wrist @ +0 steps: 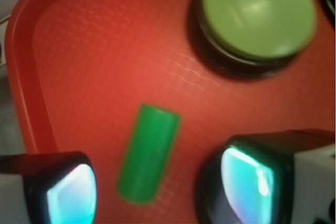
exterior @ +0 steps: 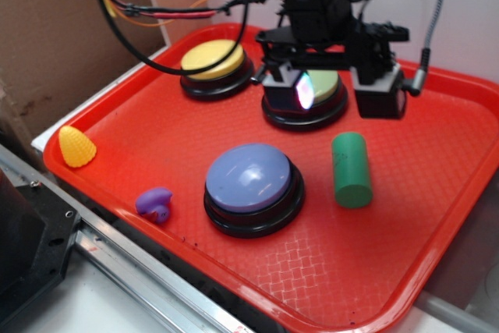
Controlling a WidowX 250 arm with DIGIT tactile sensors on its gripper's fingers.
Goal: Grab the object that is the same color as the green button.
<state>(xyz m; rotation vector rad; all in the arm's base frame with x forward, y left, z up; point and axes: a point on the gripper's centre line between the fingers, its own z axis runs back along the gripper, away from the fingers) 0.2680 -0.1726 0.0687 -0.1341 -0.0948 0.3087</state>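
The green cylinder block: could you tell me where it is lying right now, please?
In the exterior view the green cylinder block lies on its side on the red tray, right of the purple-blue button and in front of the green button.

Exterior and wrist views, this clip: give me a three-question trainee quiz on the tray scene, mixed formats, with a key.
1. True or false: the dark-green matte cylinder block stands upright on the red plastic tray.
2. Multiple choice: the black gripper hovers above which domed push button? A. yellow B. pale green C. purple-blue
3. Fill in: in the wrist view the cylinder lies between the two gripper ___.

Key: 1. False, it lies on its side. 2. B. 3. Fingers; they are spread apart and touch nothing.
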